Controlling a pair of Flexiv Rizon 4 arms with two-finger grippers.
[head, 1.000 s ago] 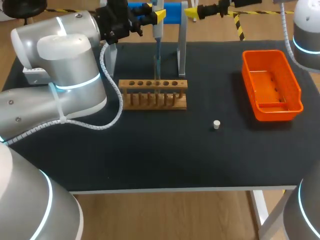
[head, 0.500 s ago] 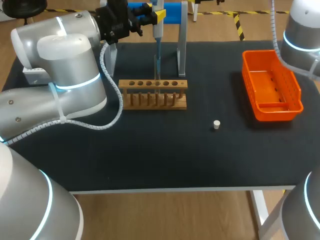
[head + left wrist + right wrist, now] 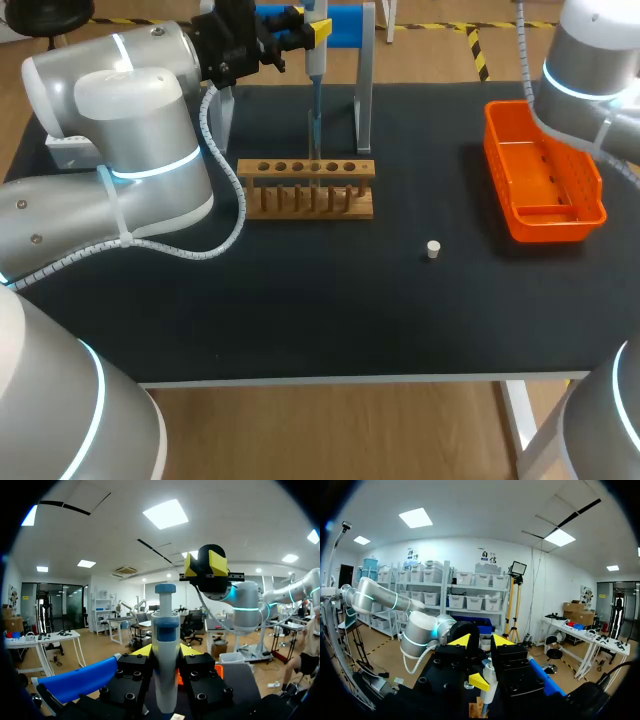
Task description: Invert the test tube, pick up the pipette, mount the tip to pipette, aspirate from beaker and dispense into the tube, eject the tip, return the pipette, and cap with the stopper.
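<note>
While one black bench (image 3: pixel 300 300) fills the middle of the head view, two grey arms come in over it. The left arm (image 3: pixel 120 130) is the largest thing, covering the left side up to the upper middle. The right arm (image 3: pixel 585 60) shows at the upper and lower right corners.

One grey stand (image 3: pixel 364 90) with a blue top rises at the upper middle of the frame. One orange tray (image 3: pixel 530 103) sits on the bench at the right. One wooden rack (image 3: pixel 306 212), with a row of holes along its top, stands at centre, just below the stand.

The left hand (image 3: pixel 166 652) is closed on the single pipette (image 3: pixel 314 70), one finger on each side of its body. The pipette hangs upright, its thin lower end reaching the rack.

The right hand (image 3: pixel 481 641) has its two yellow tips slightly apart with nothing between them, and faces the left hand.

One small white stopper (image 3: pixel 433 249) lies alone on the bench, right of centre, well apart from rack and tray.
</note>
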